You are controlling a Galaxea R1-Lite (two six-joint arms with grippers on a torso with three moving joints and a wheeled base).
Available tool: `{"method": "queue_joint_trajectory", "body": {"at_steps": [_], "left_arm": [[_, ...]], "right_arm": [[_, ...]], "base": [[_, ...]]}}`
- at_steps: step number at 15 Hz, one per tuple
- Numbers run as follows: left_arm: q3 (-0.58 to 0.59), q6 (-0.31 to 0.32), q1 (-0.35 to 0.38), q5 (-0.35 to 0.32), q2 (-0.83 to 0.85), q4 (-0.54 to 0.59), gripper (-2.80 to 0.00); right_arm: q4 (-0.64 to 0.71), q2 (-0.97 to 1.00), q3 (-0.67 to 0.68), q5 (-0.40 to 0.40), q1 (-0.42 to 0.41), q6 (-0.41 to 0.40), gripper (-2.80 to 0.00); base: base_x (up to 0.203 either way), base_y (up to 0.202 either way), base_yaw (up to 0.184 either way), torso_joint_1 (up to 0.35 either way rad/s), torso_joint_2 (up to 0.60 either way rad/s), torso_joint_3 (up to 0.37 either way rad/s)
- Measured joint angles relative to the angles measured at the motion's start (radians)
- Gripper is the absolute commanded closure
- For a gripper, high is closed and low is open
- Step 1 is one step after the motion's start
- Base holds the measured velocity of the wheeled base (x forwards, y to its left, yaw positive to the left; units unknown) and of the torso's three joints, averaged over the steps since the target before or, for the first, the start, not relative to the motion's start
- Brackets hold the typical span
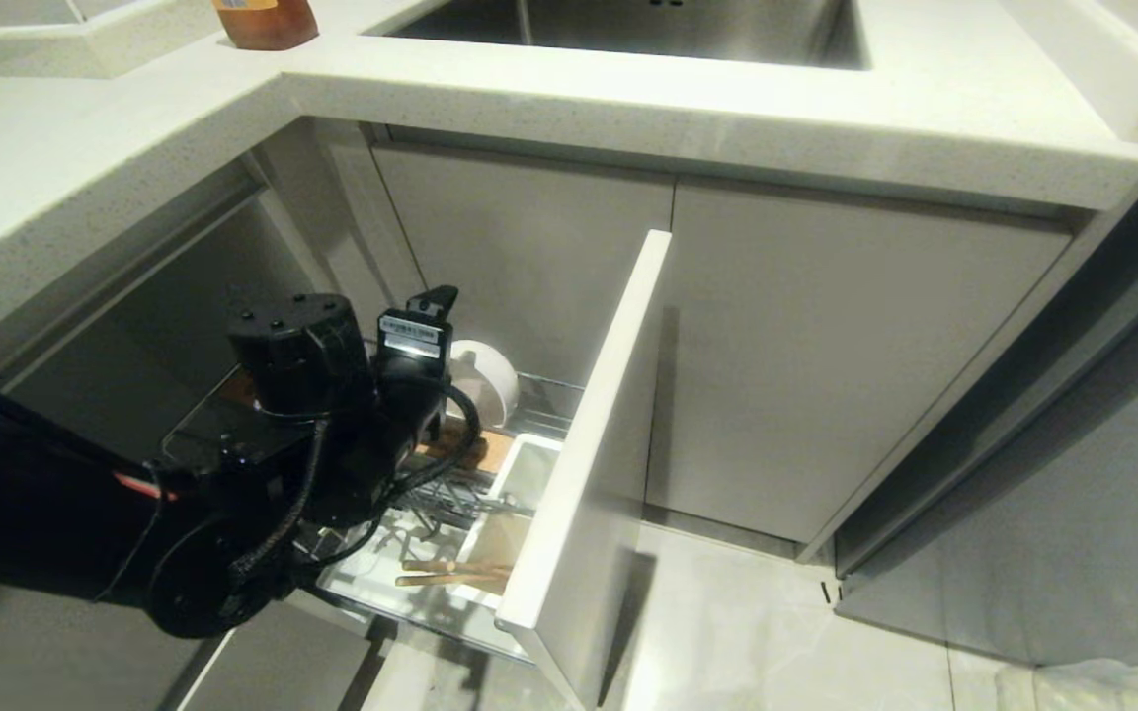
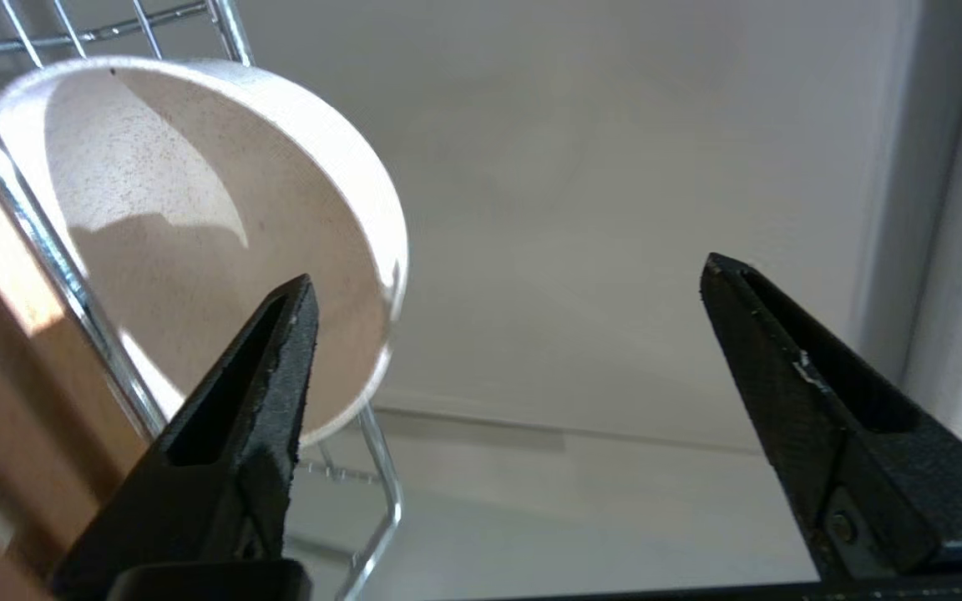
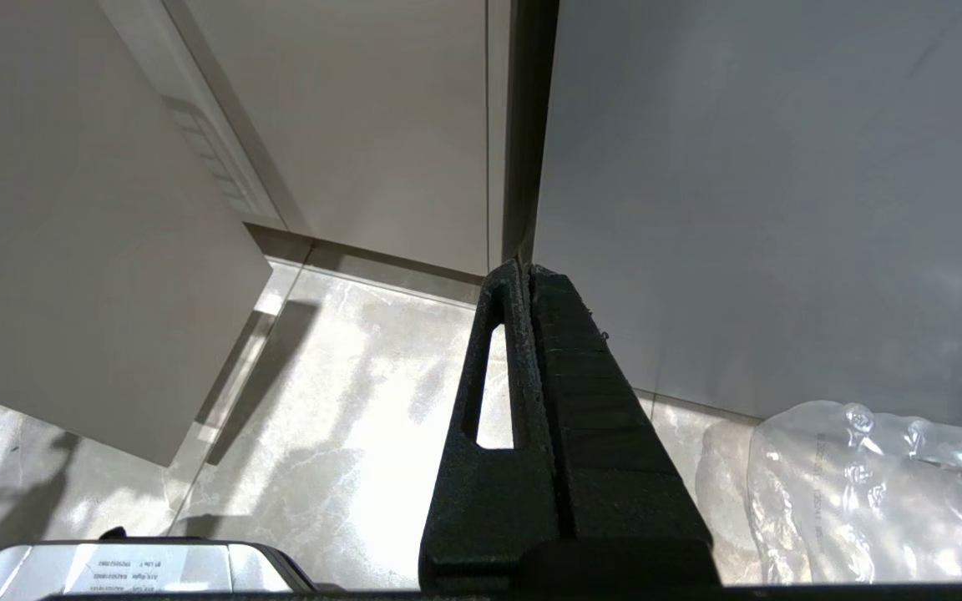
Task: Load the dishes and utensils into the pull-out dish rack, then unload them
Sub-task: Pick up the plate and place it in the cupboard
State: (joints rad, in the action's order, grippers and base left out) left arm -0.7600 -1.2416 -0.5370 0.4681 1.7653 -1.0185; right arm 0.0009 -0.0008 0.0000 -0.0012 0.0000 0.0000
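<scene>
The pull-out dish rack (image 1: pixel 490 474) stands drawn out below the table (image 1: pixel 628 99), its tall white front panel (image 1: pixel 589 444) on the right. The cream-white bowl (image 1: pixel 483 383) stands on edge in the far part of the rack, propped against chrome wires (image 2: pixel 55 250) beside the light-wood strip (image 1: pixel 475 449). The left claw (image 2: pixel 506 292) hangs just near of the bowl, released, fingers spread wide, grasping nothing. The chopsticks (image 1: pixel 450 571) lie in the near part of the rack by the front panel. The right claw (image 3: pixel 527 275) is parked over the floor (image 3: pixel 347 401), clenched and empty.
</scene>
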Motion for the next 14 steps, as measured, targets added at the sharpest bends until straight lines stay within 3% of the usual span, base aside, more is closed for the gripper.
{"method": "queue_joint_trajectory", "body": {"at_steps": [3,7,9,12,14], "left_arm": [[-0.010,0.061,-0.019,0.006,-0.106,0.148,-2.80],[-0.027,0.257,-0.052,0.031,-0.237,0.342,-2.80],[-0.045,0.319,-0.075,0.034,-0.286,0.455,-2.80],[-0.089,0.371,-0.149,0.118,-0.336,0.640,-2.80],[-0.111,0.418,-0.192,0.209,-0.355,0.711,-2.80]], "right_arm": [[0.000,0.000,0.000,0.000,0.000,0.000,0.00],[0.000,0.000,0.000,0.000,0.000,0.000,0.00],[0.000,0.000,0.000,0.000,0.000,0.000,0.00],[0.000,0.000,0.000,0.000,0.000,0.000,0.00],[0.000,0.000,0.000,0.000,0.000,0.000,0.00]], "base": [[0.000,0.000,0.000,0.000,0.00,0.000],[0.000,0.000,0.000,0.000,0.00,0.000],[0.000,0.000,0.000,0.000,0.00,0.000],[0.000,0.000,0.000,0.000,0.00,0.000],[0.000,0.000,0.000,0.000,0.00,0.000]]}}
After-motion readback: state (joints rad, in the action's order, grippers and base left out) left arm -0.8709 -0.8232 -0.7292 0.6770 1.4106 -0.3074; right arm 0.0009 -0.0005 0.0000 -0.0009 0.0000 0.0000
